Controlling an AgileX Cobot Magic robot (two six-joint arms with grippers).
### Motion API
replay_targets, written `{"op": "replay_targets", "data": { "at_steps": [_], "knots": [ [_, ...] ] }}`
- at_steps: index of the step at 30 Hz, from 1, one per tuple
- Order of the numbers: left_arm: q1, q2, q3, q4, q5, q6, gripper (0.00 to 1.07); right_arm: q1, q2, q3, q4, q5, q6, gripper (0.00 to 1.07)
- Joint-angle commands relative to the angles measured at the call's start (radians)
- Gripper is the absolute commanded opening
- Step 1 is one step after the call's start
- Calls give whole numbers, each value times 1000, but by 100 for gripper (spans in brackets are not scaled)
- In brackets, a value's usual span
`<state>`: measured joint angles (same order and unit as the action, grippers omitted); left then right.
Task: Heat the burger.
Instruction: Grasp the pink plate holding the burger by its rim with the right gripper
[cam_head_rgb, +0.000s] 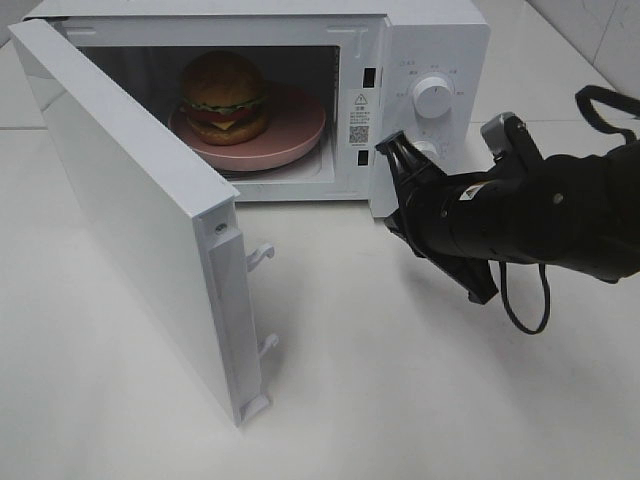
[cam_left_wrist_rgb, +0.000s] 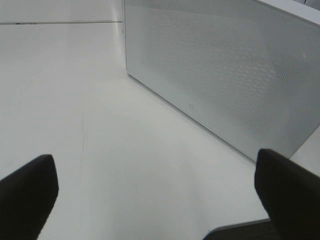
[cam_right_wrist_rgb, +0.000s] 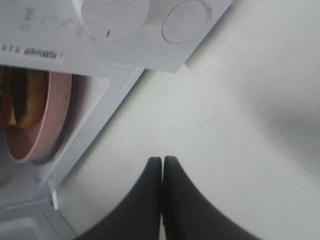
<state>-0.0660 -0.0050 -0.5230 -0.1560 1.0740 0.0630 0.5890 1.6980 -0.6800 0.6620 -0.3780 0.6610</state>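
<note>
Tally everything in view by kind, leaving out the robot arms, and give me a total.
Microwave: 1
Burger: 1
Pink plate: 1
Total: 3

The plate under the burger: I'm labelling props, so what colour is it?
The plate is pink; the exterior high view shows it best.

Gleaming glossy across the tall burger with golden-brown bun (cam_head_rgb: 224, 95); looking smooth and matt over the round pink plate (cam_head_rgb: 305, 132) and white tabletop (cam_head_rgb: 400, 380).
</note>
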Motion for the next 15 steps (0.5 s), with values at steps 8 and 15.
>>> {"op": "replay_targets", "data": {
  "at_steps": [8, 15],
  "knots": [
    [3, -17, 3, -6, -11, -2, 100, -4, -107, -1, -70, 243, -380, 2],
    [3, -17, 3, -6, -11, -2, 100, -62, -150, -69, -332, 552, -438, 2]
  ]
}}
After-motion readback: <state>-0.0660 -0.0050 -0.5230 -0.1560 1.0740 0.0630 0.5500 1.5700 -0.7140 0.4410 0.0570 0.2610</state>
